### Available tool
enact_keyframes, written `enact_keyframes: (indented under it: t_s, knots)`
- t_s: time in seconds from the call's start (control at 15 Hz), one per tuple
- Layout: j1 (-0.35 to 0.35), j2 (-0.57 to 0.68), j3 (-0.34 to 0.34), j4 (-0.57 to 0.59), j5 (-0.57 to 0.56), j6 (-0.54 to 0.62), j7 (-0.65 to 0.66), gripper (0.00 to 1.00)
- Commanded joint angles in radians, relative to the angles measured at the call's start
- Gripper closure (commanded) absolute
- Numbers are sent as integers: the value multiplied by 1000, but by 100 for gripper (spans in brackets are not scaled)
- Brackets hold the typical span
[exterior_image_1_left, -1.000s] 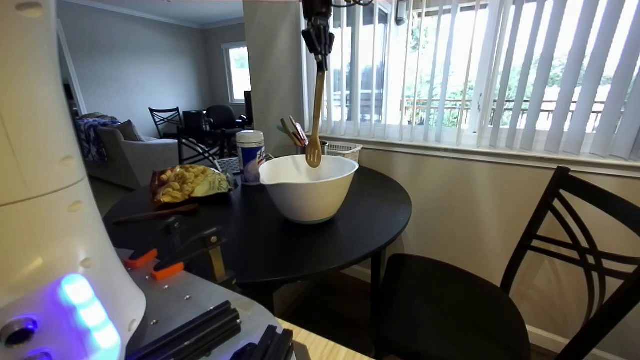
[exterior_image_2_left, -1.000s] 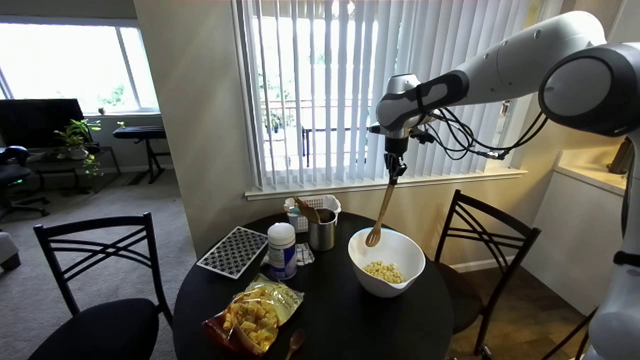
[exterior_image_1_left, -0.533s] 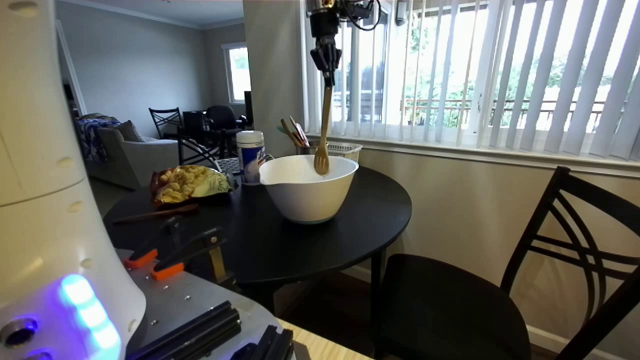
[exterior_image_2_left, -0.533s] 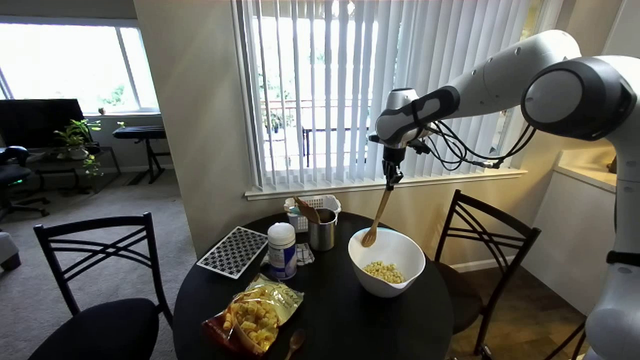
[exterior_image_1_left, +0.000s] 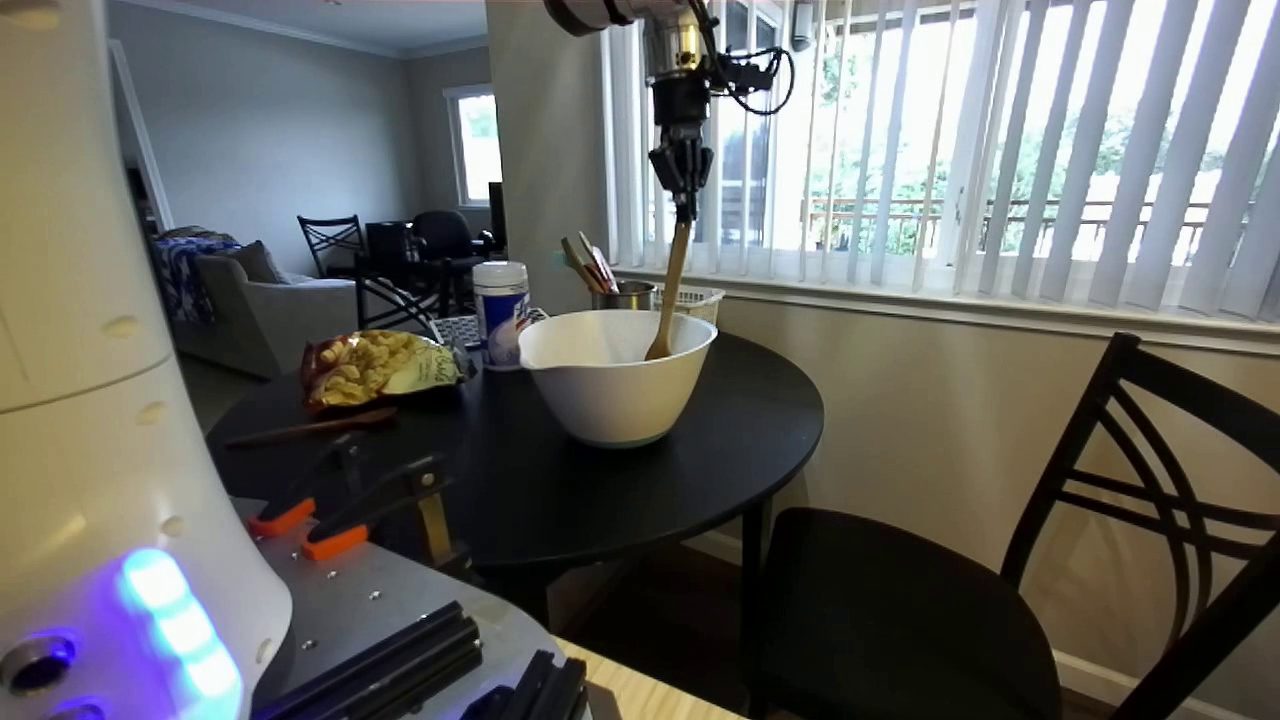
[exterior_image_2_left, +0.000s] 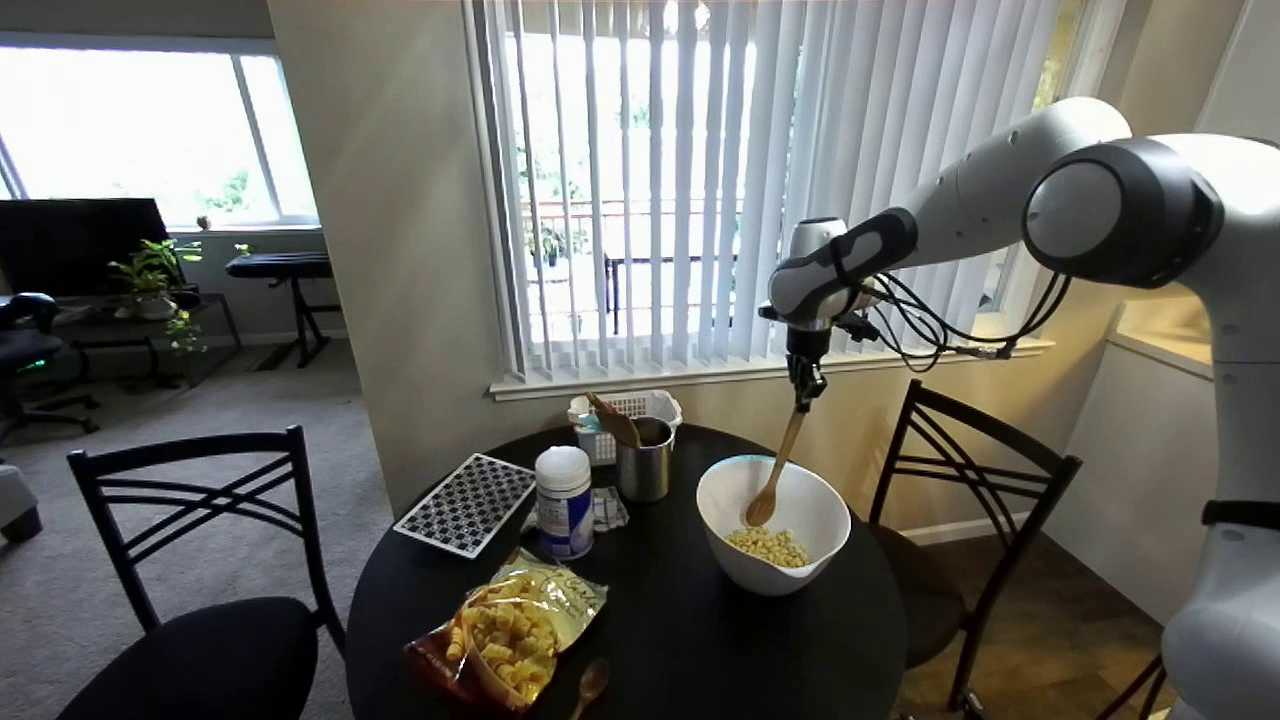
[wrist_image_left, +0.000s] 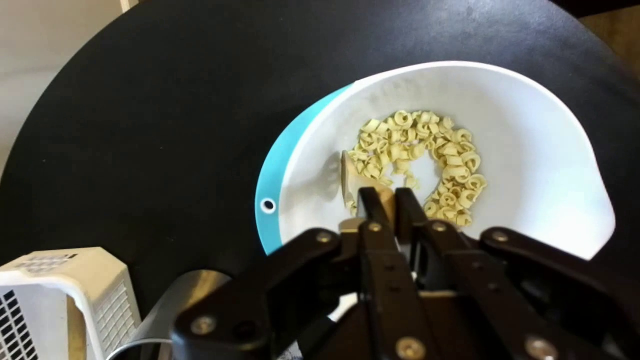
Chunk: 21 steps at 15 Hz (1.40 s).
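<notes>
Lying well left of the white mixing bowl (exterior_image_2_left: 818, 505) in an exterior view is an opened plastic bag (exterior_image_2_left: 553, 605); nearer the bowl stands a steel utensil holder (exterior_image_2_left: 643, 472). Curled pasta (exterior_image_2_left: 768, 546) covers part of the bowl's floor. A long-handled wooden spoon (exterior_image_2_left: 781, 460) reaches down inside the bowl, its long axis steep, slanting up and rightward to the gripper (exterior_image_2_left: 803, 402) above the bowl. The jaws are pinched narrow on the handle's upper end, so the head sits below and left of the grip. Whether that head touches pasta or bowl is unclear.
</notes>
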Motion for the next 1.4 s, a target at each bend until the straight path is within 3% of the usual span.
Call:
enact_keyframes:
  t_s: [0.0,0.67,1.07,1.33]
  knots:
    - [-15,-35,-3,-51,-63,24,11,95]
    - [-16,-129,-12,-142,-245,-28,-83,95]
    - [-27,-179,35,-181,-129,-50,-251,95]
    - [-24,-206,52,-168,-42,-131,-387,95]
